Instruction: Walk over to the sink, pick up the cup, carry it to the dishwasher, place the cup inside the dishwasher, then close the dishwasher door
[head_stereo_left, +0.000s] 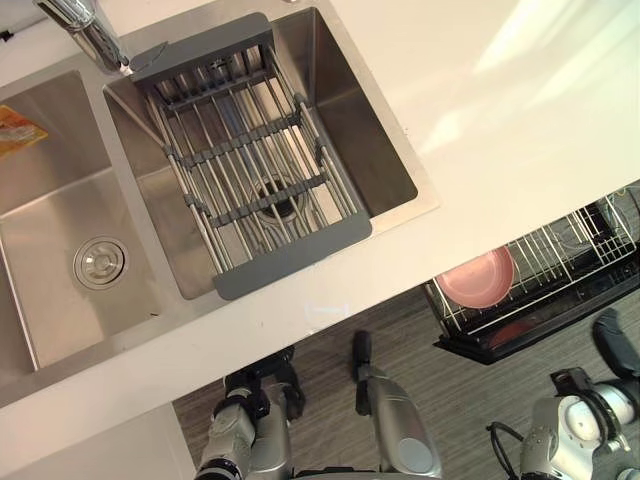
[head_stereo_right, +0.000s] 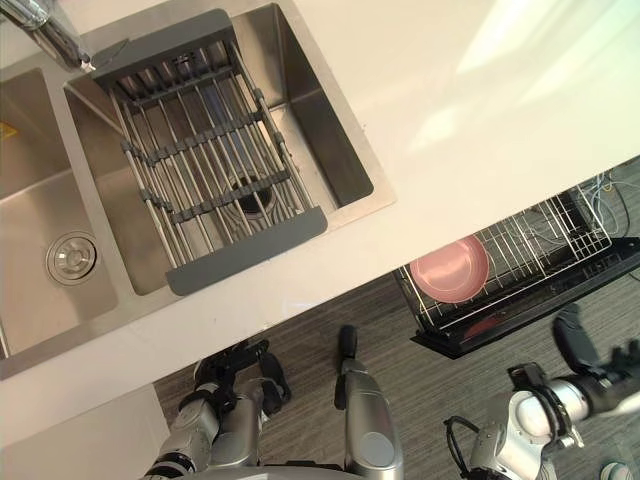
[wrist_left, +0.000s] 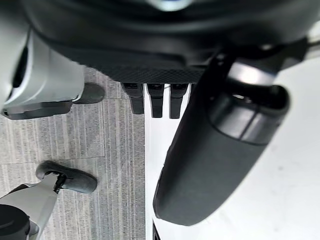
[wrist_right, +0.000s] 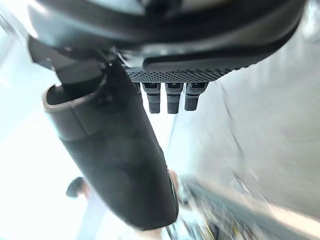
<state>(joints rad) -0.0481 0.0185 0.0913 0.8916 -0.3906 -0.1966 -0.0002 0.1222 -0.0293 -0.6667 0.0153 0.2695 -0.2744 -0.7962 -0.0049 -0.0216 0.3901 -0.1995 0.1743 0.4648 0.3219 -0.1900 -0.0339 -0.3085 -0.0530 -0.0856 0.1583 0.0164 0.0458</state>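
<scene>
The steel double sink (head_stereo_left: 400, 215) is set in a white counter, and a grey roll-up drying rack (head_stereo_left: 255, 160) spans its right basin. The small round shape (head_stereo_left: 214, 68) under the rack is the basin's drain, not the cup. At the lower right the open dishwasher (head_stereo_left: 470, 345) has its wire rack (head_stereo_left: 575, 245) pulled out, with a pink bowl (head_stereo_left: 478, 277) in it. My left hand (head_stereo_left: 262, 385) hangs below the counter edge, relaxed and holding nothing. My right hand (head_stereo_right: 585, 355) hovers near the dishwasher's front edge, fingers loose and holding nothing.
A chrome faucet (head_stereo_left: 88, 32) stands between the basins at the back. An orange packet (head_stereo_left: 17, 130) lies in the left basin, above its drain (head_stereo_left: 100, 262). White counter (head_stereo_left: 500, 110) stretches to the right of the sink. Grey plank floor (head_stereo_left: 400, 330) lies in front of the counter, beside the dishwasher.
</scene>
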